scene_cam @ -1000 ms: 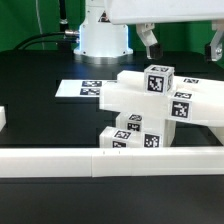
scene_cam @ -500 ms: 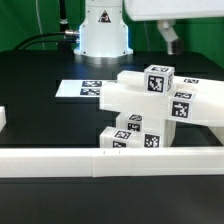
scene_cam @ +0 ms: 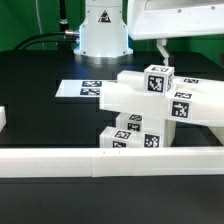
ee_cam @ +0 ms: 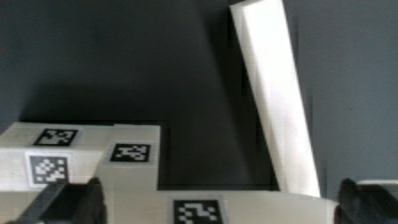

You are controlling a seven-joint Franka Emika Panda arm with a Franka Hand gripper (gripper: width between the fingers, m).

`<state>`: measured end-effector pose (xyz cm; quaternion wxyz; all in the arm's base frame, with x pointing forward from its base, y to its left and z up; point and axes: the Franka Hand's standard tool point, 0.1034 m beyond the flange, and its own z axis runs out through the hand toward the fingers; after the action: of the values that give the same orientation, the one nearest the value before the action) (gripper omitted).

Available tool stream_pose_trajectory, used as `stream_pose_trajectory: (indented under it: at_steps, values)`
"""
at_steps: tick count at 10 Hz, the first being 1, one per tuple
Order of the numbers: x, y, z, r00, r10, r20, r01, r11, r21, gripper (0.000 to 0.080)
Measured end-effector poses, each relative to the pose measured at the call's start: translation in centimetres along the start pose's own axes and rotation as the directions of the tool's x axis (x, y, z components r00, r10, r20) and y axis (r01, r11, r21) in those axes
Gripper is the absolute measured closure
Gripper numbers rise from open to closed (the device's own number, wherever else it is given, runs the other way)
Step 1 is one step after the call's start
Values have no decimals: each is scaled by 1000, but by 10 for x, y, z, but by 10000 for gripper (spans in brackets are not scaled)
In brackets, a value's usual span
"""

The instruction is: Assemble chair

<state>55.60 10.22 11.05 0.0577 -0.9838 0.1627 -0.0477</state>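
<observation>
The chair's glossy white parts (scene_cam: 150, 100) stand stacked at the middle of the exterior view. A flat slab lies across tagged blocks, and a short tagged post (scene_cam: 158, 78) sticks up on top. My gripper (scene_cam: 192, 48) hangs just above and behind the post. One light grey finger (scene_cam: 162, 50) shows beside the post and the other is cut off by the frame edge. In the wrist view a tagged white chair part (ee_cam: 199, 195) lies below, between my open fingers (ee_cam: 71, 205). My gripper (ee_cam: 217, 205) is open and holds nothing.
A long low white rail (scene_cam: 110, 160) runs along the front, and it also shows in the wrist view as a white rail (ee_cam: 276, 100). The marker board (scene_cam: 85, 88) lies flat behind the parts. The robot base (scene_cam: 100, 30) stands at the back. A small white piece (scene_cam: 3, 118) sits at the exterior view's left edge.
The hand has shifted toward the exterior view's right and come lower and larger in frame. Its visible finger now hangs close above the post. The chair parts have not moved.
</observation>
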Motion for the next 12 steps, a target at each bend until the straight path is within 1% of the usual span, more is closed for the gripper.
stream_pose_trajectory:
  at_steps: [3, 4, 5, 6, 7, 8, 9, 10, 11, 12]
  values:
    - [0, 0, 1, 999, -50, 0, 50, 999, -1, 150]
    - [-2, 4, 3, 979, -204, -28, 204, 979, -8, 150]
    - [-12, 6, 8, 967, -252, -32, 252, 968, -14, 150]
    - [-30, 5, 16, 957, -286, -41, 285, 958, -21, 150]
    - [-38, 6, 21, 964, -266, -32, 265, 964, -22, 150]
    - [-35, 7, 19, 964, -262, -37, 261, 965, -22, 150]
    - [-38, 8, 21, 966, -259, -9, 258, 966, -20, 150]
    - [-43, 11, 21, 965, -254, 71, 256, 967, -11, 150]
    - [-45, 16, 19, 962, -240, 128, 242, 970, -5, 150]
    - [-51, 20, 21, 957, -239, 161, 244, 970, -7, 150]
